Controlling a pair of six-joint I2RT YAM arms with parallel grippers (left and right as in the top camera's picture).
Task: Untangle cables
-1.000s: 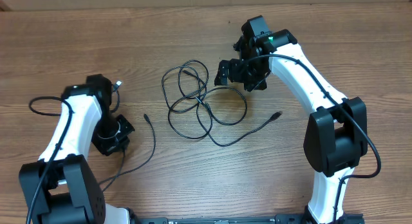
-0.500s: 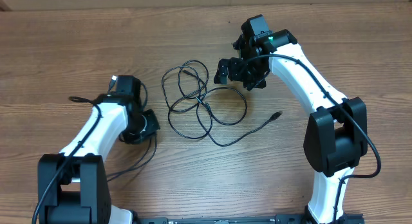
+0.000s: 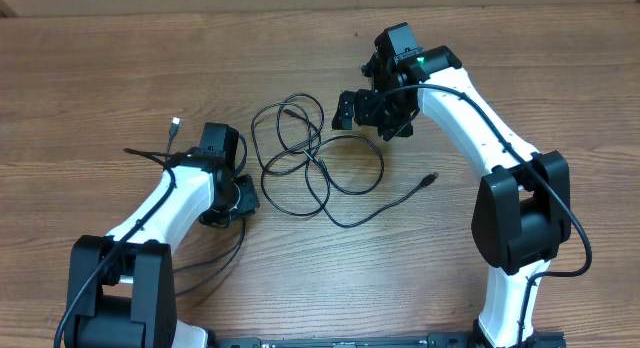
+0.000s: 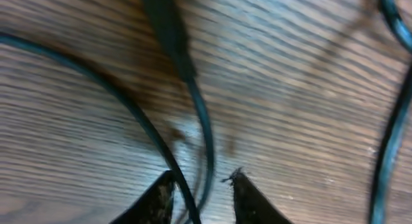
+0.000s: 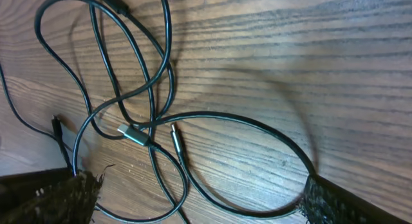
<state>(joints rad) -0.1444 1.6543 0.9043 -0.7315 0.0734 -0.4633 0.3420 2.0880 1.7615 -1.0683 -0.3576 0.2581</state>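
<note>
Left wrist view: left gripper [image 4: 201,180] slightly parted astride a cable [image 4: 209,140] — closing could catch the neighbouring one too; right gripper [image 5: 196,192] gapes empty.

The overhead camera looks straight down at the whole table [image 3: 80,78]; both wrist cameras skim close above its cables [image 5: 129,89].

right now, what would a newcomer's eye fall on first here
A tangle of thin black cables loops across the middle of the table. The right gripper hangs wide open at its upper right edge; the left gripper sits low at its left, a strand between its jaws.
</note>
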